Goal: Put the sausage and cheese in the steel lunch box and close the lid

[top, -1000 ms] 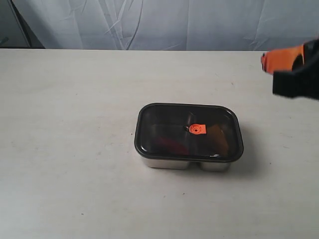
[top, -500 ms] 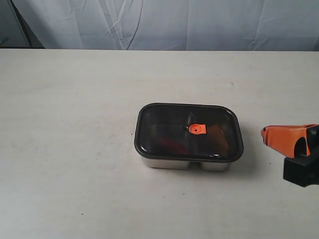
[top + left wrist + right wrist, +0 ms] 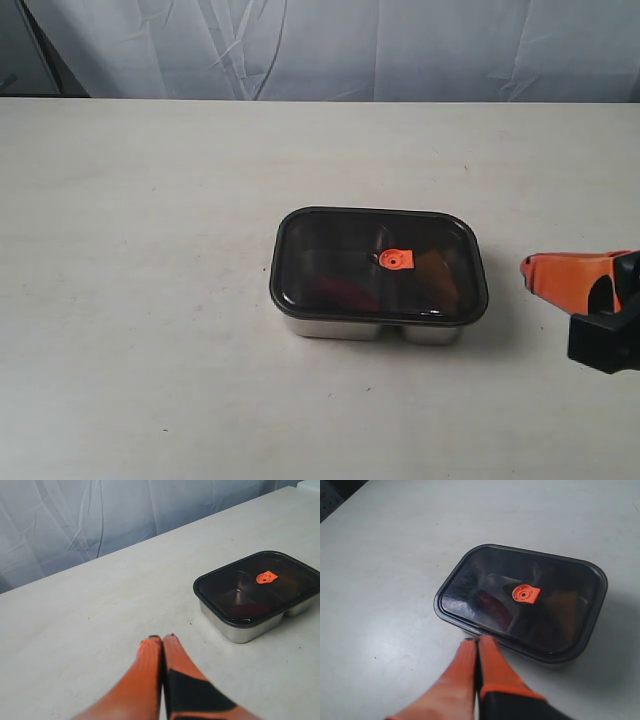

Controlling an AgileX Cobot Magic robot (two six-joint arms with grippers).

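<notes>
Right arm: my orange-fingered right gripper [image 3: 526, 272] clenched empty, level, near lidded shiny steel lunch box [image 3: 330, 328] | left gripper [image 3: 162, 638]: clenched, empty.

Right gripper [image 3: 525, 271] now lower at the right edge, perhaps nearer the steel lunch box [image 3: 330, 328]

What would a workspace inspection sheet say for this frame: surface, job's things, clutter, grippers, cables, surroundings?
Surface: pale table, faint marks.
Job's things: lid seated on steel lunch box; seen dimly through it, red sausage in one compartment, yellowish cheese in the other.
Clutter: nothing seen.
Grippers: left gripper shut, empty, away from the box; right gripper shut, empty, beside the box, not touching.
Cables: nothing seen.
Surroundings: wrinkled pale backdrop sheet.
</notes>
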